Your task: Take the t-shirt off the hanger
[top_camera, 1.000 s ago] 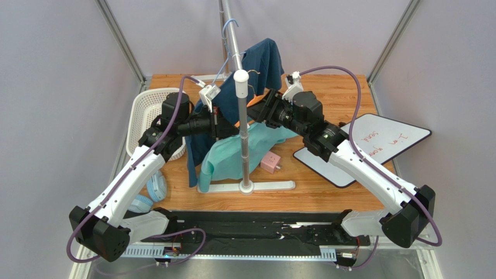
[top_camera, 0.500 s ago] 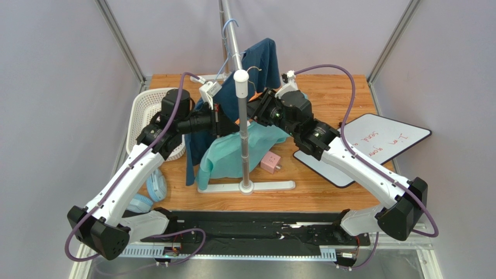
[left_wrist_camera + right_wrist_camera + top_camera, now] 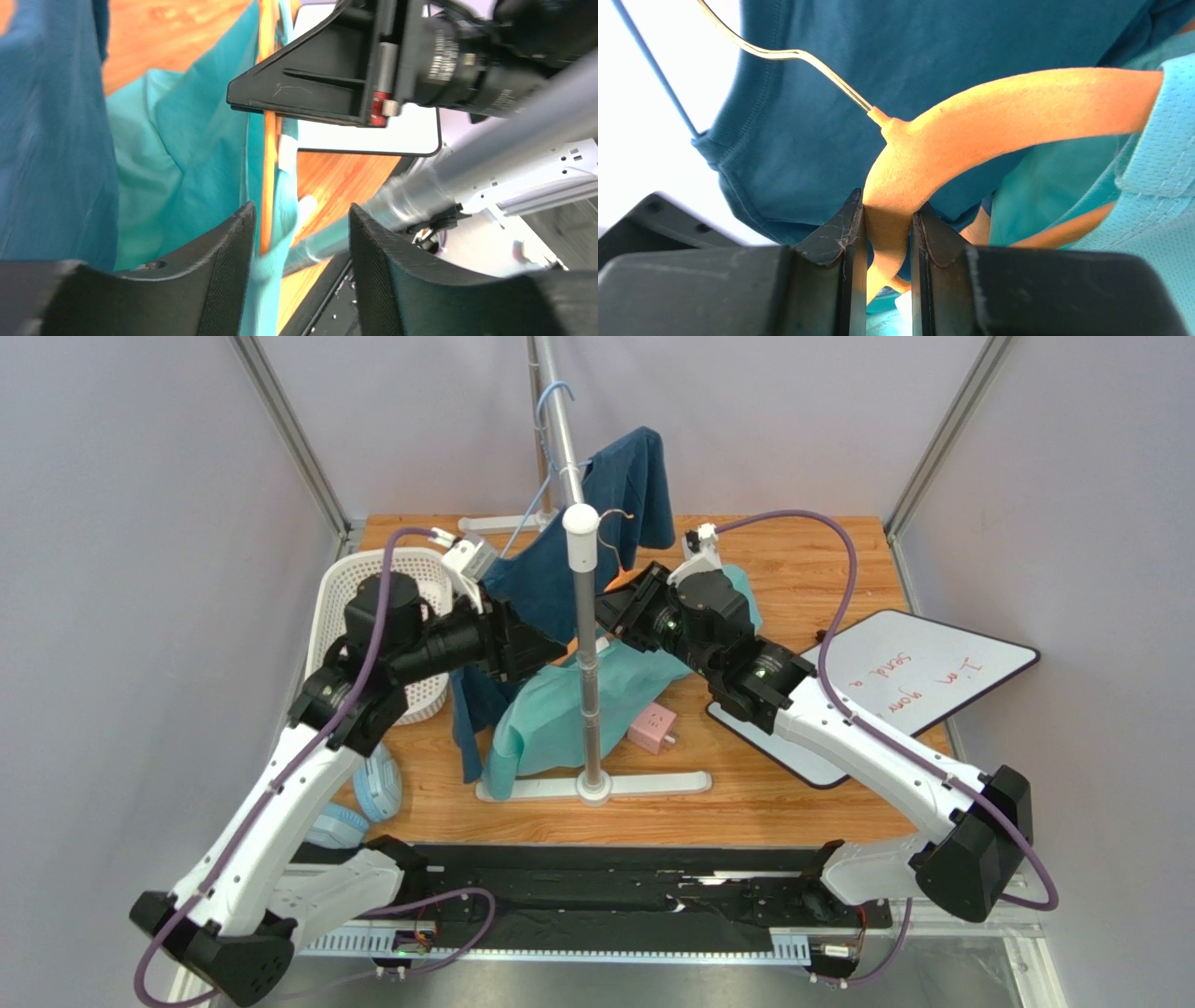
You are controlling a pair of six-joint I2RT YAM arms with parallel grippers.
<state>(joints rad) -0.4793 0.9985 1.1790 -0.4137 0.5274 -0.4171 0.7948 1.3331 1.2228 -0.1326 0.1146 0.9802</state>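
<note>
The turquoise t-shirt hangs low by the rack pole on an orange velvet hanger. In the right wrist view my right gripper is shut on the hanger just below its metal hook; from above, the right gripper sits right of the pole. My left gripper is open, and a fold of the t-shirt and the hanger's orange arm lie against its left finger. From above, the left gripper is left of the pole. The right gripper fills the top of the left wrist view.
A dark blue shirt hangs on the rack behind. The rack pole stands between my arms on a white base. A white basket is far left, a whiteboard right, a pink block beside the base.
My left gripper has opened, let go of the turquoise cloth and drawn back to the left. My right gripper has closed on the orange hanger.
</note>
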